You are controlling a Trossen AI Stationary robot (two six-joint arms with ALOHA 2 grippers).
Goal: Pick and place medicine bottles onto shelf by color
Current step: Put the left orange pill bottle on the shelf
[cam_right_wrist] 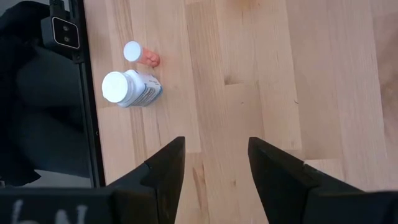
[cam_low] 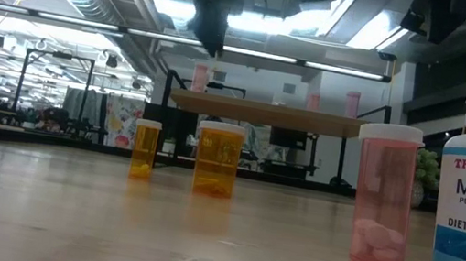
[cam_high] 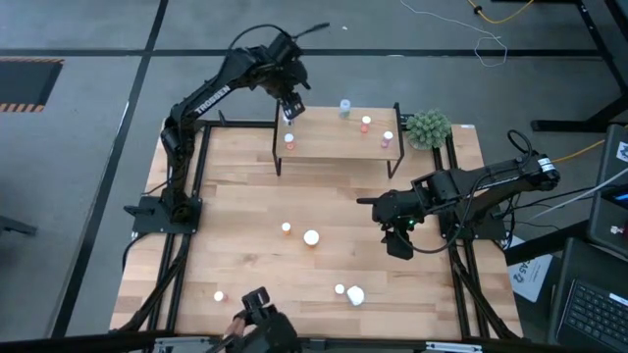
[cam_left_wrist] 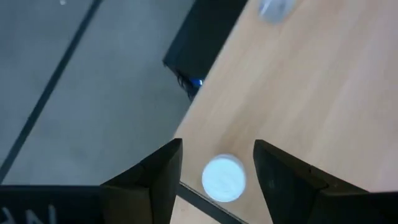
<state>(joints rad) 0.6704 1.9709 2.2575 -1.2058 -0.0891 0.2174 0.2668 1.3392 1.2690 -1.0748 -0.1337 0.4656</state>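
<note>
The left gripper point(cam_high: 292, 109) hangs over the shelf's point(cam_high: 334, 147) left end, fingers point(cam_left_wrist: 155, 177) apart, straddling a white-capped bottle point(cam_left_wrist: 224, 179) standing at the board's edge. Such bottles are probably light, stiff and smooth-walled, best pinched across the body below the cap. Its colour is hidden from above. The right gripper point(cam_high: 398, 240) waits above the bench point(cam_high: 245, 196), fingers apart. Other bottles stand on the shelf and the bench, including a pink one point(cam_low: 383, 195).

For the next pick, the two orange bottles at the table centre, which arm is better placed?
Probably right. The right gripper hangs open over the tabletop, beside the orange bottles. The left gripper is open above a bottle on the shelf, farther off.
</note>
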